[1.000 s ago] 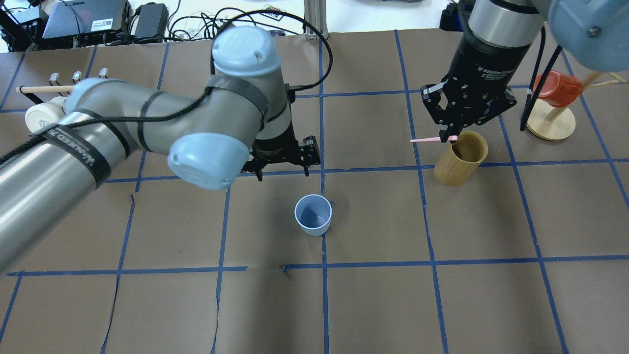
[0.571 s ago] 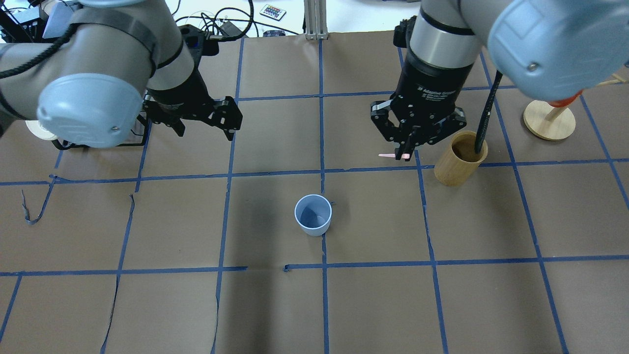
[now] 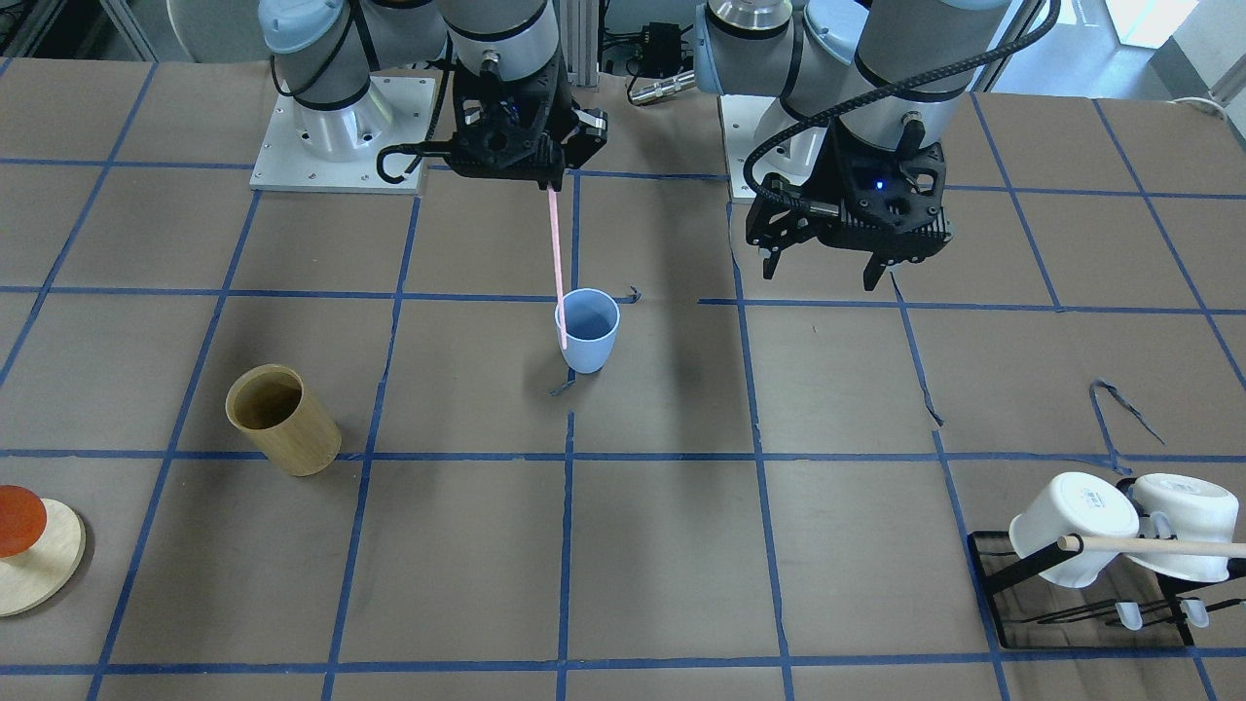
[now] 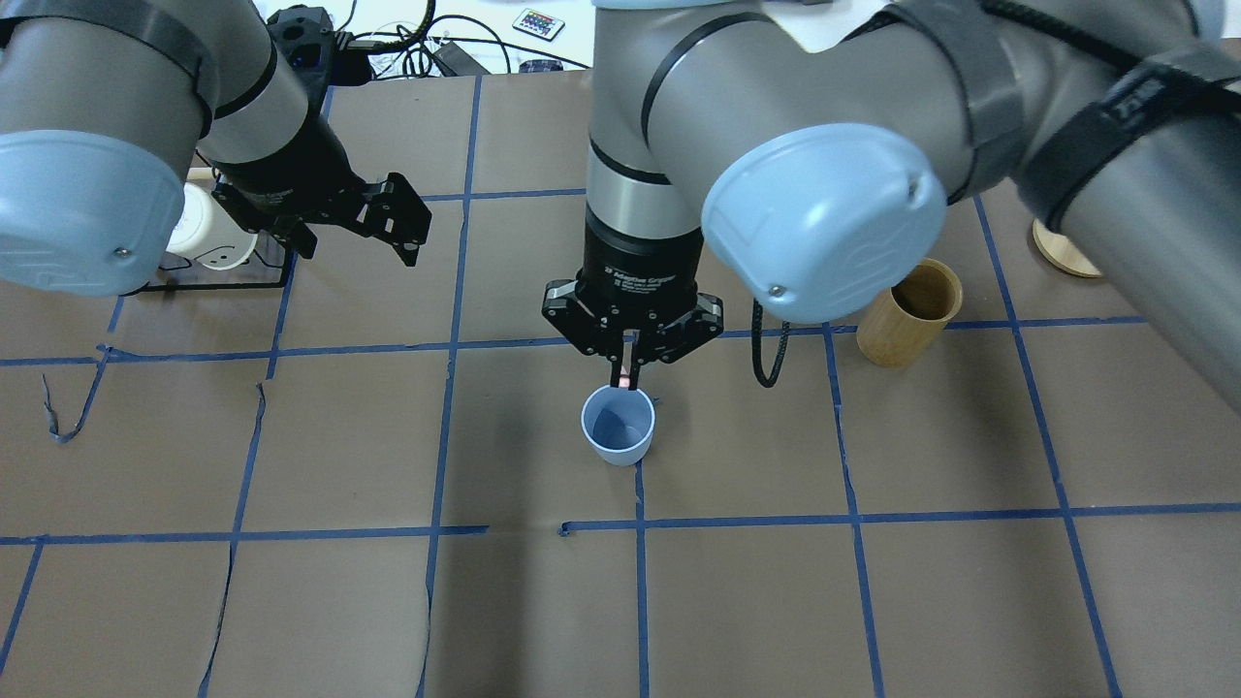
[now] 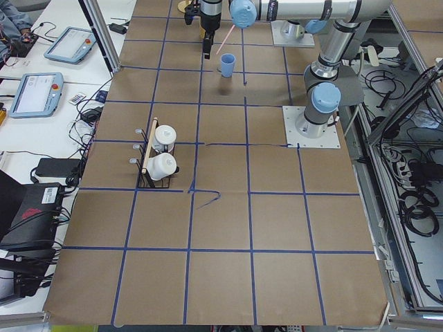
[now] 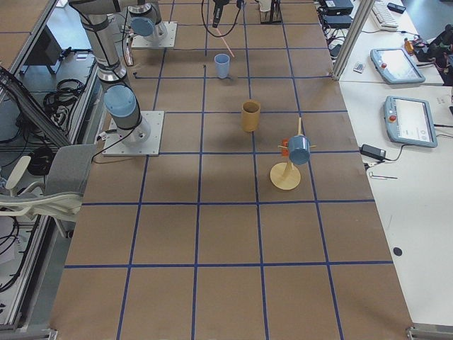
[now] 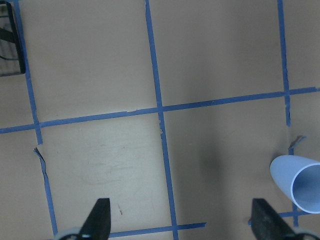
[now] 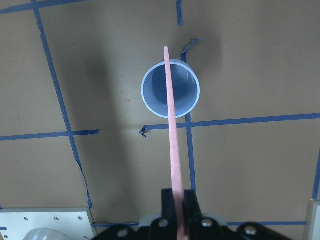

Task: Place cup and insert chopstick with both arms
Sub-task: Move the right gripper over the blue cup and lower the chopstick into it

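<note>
The light-blue cup (image 3: 588, 331) stands upright at the table's middle; it also shows in the overhead view (image 4: 618, 424) and both wrist views (image 7: 300, 190) (image 8: 170, 90). My right gripper (image 4: 625, 373) (image 3: 548, 180) is shut on the top end of the pale-pink chopstick (image 3: 557, 263) (image 8: 172, 150). The stick hangs almost straight down, its lower tip over the cup's rim and apparently above the cup, not inside it. My left gripper (image 4: 359, 254) (image 3: 820, 277) (image 7: 180, 220) is open and empty, above bare table to the cup's left.
A tan wooden cylinder (image 4: 909, 312) stands to the cup's right. A black rack with white mugs and a dowel (image 3: 1071, 531) sits at the far left. A wooden stand with a red cup (image 3: 29, 555) sits at the far right.
My right gripper carried the chopstick left from the wooden cylinder to over the cup and kept it hanging down. My left arm drew back to the left.
</note>
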